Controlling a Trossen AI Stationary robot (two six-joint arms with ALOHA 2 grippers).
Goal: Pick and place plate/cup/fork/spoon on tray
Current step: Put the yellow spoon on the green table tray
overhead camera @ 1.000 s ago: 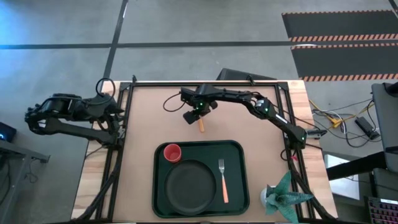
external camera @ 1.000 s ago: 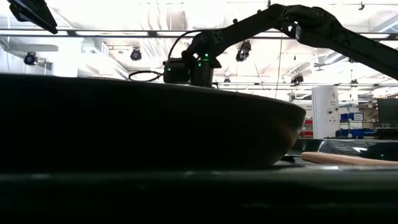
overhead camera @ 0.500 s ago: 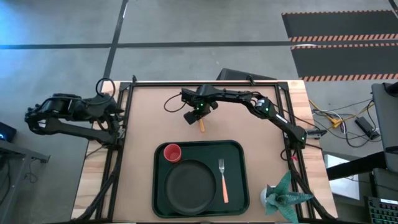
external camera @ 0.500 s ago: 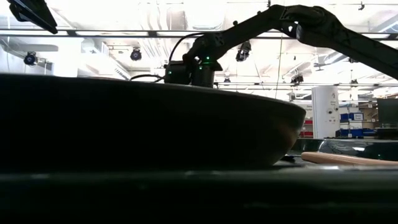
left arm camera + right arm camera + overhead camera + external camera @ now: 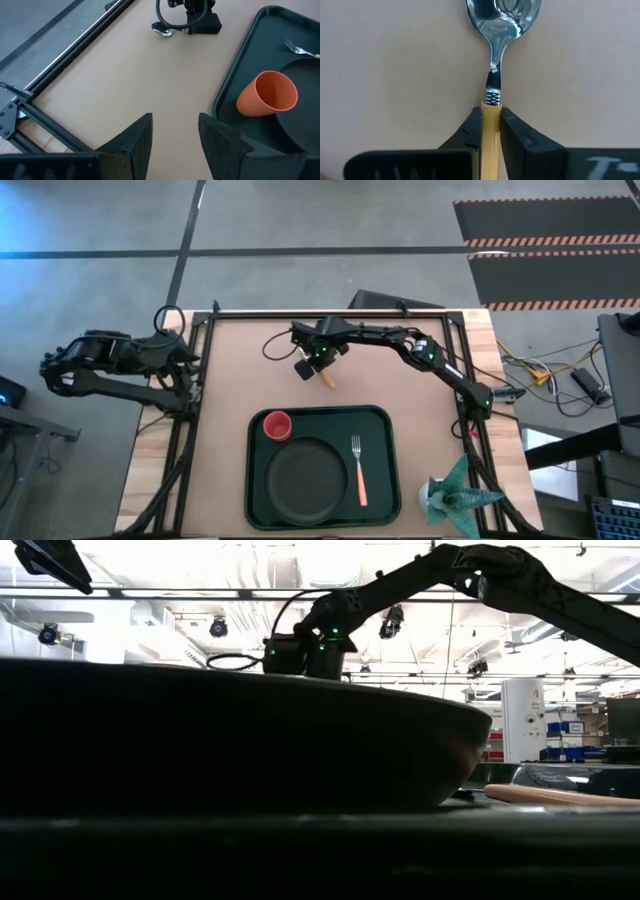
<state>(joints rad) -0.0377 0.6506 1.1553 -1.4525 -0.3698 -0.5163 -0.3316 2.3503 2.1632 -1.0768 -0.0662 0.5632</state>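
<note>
One item is left off the tray: the small spoon with silver oval bowl and orange handle (image 5: 492, 95), which my right pincer (image 5: 318, 366) clenches by the handle above bare tabletop, just beyond the far rim of the large dark green rectangular tray (image 5: 385, 420). Since a second ago the handle has swung askew, so I judge it lifted. Open tray floor lies beside the small bright red round cup (image 5: 277, 424), the round dark plate (image 5: 305, 478) and the orange-handled fork (image 5: 358, 470); my left pincer (image 5: 172, 132) waits released at the table's left edge.
</note>
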